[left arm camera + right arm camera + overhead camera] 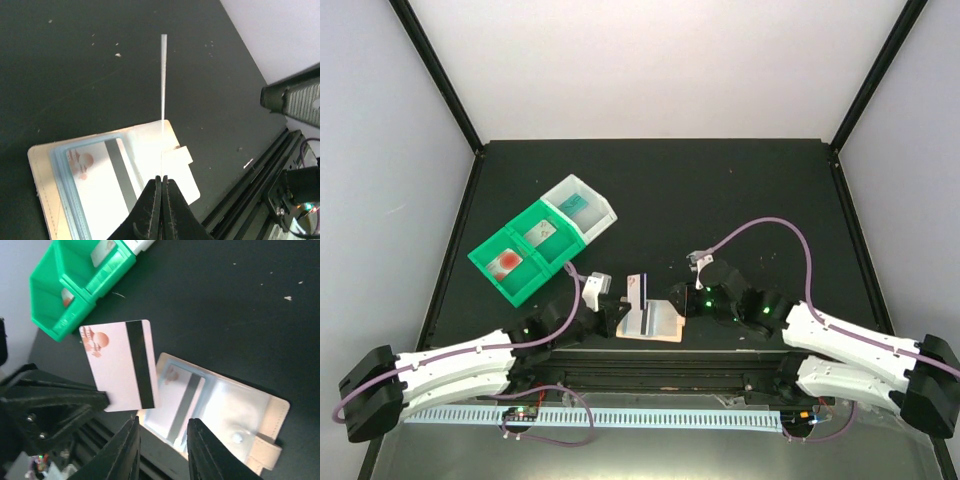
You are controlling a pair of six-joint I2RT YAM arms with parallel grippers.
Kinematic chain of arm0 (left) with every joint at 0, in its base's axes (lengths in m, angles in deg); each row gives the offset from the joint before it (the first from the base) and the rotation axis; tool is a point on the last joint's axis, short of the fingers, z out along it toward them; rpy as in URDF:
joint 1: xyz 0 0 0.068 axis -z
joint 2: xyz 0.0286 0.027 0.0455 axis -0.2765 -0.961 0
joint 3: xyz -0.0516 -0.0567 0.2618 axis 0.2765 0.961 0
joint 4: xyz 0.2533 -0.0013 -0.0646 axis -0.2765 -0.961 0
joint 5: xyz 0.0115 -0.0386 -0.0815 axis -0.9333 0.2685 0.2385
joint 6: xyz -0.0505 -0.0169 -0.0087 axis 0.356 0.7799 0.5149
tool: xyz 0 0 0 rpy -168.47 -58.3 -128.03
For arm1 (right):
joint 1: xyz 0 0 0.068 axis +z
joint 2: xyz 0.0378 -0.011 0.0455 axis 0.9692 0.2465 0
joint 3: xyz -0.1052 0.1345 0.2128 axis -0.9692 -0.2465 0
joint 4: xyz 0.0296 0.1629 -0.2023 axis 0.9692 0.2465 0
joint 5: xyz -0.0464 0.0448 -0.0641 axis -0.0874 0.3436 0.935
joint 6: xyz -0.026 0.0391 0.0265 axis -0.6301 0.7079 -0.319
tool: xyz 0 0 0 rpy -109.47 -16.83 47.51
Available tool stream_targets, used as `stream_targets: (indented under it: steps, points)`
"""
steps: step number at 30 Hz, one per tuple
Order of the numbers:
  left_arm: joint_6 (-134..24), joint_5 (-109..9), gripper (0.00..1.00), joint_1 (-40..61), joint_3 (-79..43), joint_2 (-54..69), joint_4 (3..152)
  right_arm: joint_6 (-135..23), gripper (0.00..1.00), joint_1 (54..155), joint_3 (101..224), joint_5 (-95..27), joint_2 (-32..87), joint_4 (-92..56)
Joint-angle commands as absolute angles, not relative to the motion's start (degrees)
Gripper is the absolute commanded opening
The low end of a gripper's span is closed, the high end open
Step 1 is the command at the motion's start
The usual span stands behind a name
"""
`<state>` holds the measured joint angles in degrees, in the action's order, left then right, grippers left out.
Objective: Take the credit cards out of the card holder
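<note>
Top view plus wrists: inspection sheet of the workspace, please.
Surface: black table, a few pale specks.
Job's things: holder open flat at the near edge, stowed card inside; upright card lifted over it; binned cards in the bins.
Clutter: nothing seen.
Grippers: left gripper shut on the upright card; right gripper open over the holder, holding nothing.
Cables: purple cables loop along both arms, clear of the holder.
Surroundings: white walls, black frame posts.
</note>
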<state>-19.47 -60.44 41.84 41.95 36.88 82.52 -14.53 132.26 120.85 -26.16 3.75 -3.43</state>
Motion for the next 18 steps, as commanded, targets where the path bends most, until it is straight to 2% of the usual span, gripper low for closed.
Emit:
stream_targets:
  steps: [1, 7, 11, 14, 18]
  points:
    - [-33.2, -57.9, 0.02, 42.2, 40.6, 38.4, 86.4, -12.8, 0.27, 132.3, 123.9, -28.2, 1.5, -0.3]
    - [-40.8, -53.9, 0.02, 42.4, 40.3, 38.4, 88.3, -12.3, 0.32, 132.2, 126.3, -29.9, 0.0, 0.9]
    - [-45.3, -54.9, 0.02, 42.8, 40.5, 38.0, 88.4, -0.7, 0.41, 132.2, 126.7, -29.6, -1.7, 2.8]
    - [-48.4, -57.7, 0.02, 43.5, 40.0, 38.2, 87.8, 7.9, 0.42, 132.2, 126.8, -28.8, -2.4, 5.3]
    - [-52.6, -57.7, 0.01, 44.1, 39.0, 38.1, 87.5, 13.2, 0.48, 132.3, 126.9, -29.7, -3.4, 5.8]
